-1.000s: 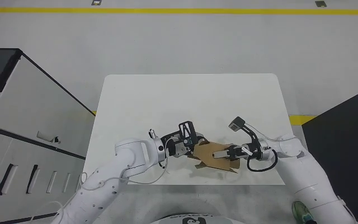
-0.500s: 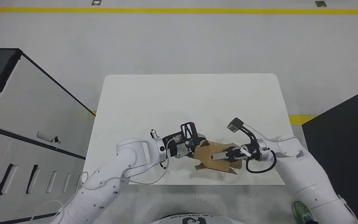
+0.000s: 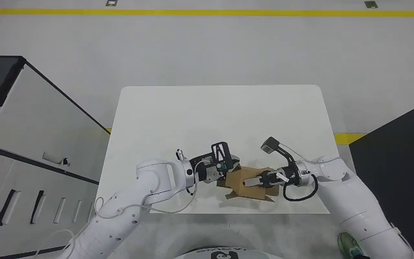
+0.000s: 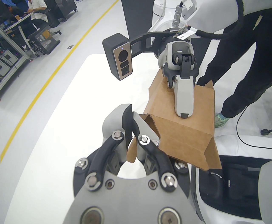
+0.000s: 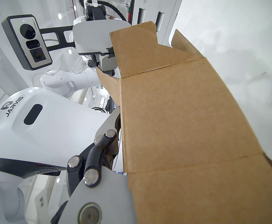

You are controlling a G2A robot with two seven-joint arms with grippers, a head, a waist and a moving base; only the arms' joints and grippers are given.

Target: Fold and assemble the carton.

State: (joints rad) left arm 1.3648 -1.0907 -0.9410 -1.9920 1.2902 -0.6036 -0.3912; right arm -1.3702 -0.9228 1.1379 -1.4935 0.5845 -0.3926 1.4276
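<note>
A white desk with rounded corners (image 3: 220, 116) stands on a pale grey, glossy floor (image 3: 213, 52). A long yellow line (image 3: 194, 12) crosses the floor beyond the desk's far edge, with two small dark floor markers (image 3: 111, 3) just past it. A short yellow stripe (image 3: 350, 136) lies off the desk's right side, beside a dark upright panel (image 3: 388, 149). To the left stand a black-topped cabinet (image 3: 10, 65) and a grey-white cabinet front with narrow slots (image 3: 26, 188). In the left wrist view, workbenches and black equipment cases (image 4: 40, 40) crowd the far corner. Small round lights (image 5: 60, 15) glow in the white room behind.
</note>
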